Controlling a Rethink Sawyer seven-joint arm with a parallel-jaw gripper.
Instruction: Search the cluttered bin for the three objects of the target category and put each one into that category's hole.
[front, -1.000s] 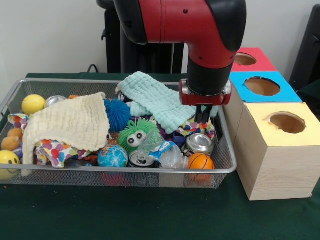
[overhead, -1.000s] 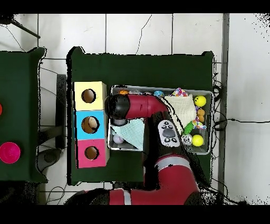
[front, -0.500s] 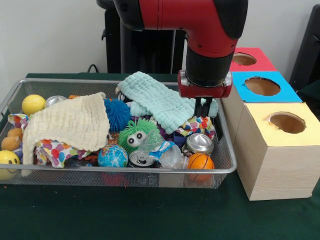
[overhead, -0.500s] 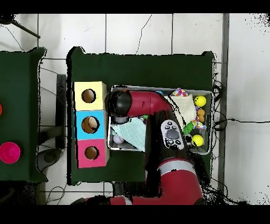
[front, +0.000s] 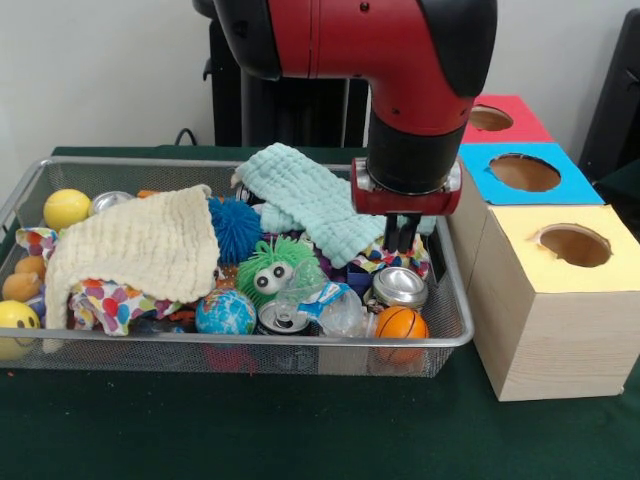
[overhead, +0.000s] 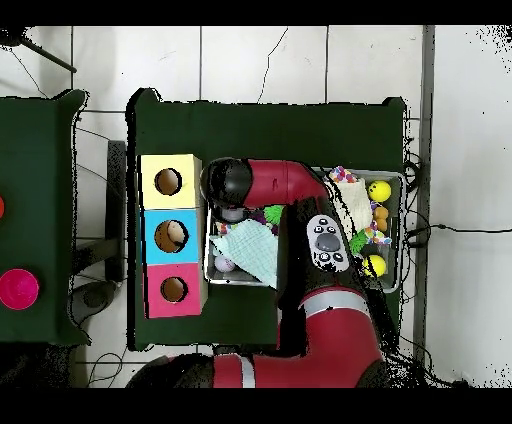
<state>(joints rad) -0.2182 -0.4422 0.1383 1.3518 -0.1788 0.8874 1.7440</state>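
Note:
A wire bin (front: 250, 342) holds a jumble. In it are a silver can (front: 398, 285), an opened can (front: 283, 318), a small basketball (front: 400, 322), a globe ball (front: 225, 312), a green fuzzy toy with eyes (front: 270, 268), a blue spiky ball (front: 235, 225) and a crumpled clear bottle (front: 338, 308). My gripper (front: 398, 235) hangs shut and empty over the bin's right end. It is just above the polka-dot cloth (front: 400, 252) and the edge of the mint cloth (front: 315, 200). In the overhead view the arm hides the gripper.
A cream cloth (front: 135, 245) covers the bin's left part, beside a yellow ball (front: 66, 208) and a smiley ball (front: 15, 320). Right of the bin stand three boxes with holes: yellow (front: 572, 245), blue (front: 525, 172) and red (front: 495, 118). From overhead they are yellow (overhead: 168, 181), blue (overhead: 172, 236) and red (overhead: 174, 290).
The gripper has shifted slightly toward the camera side of the bin. It stays shut and has picked up nothing. The bin's contents have not moved.

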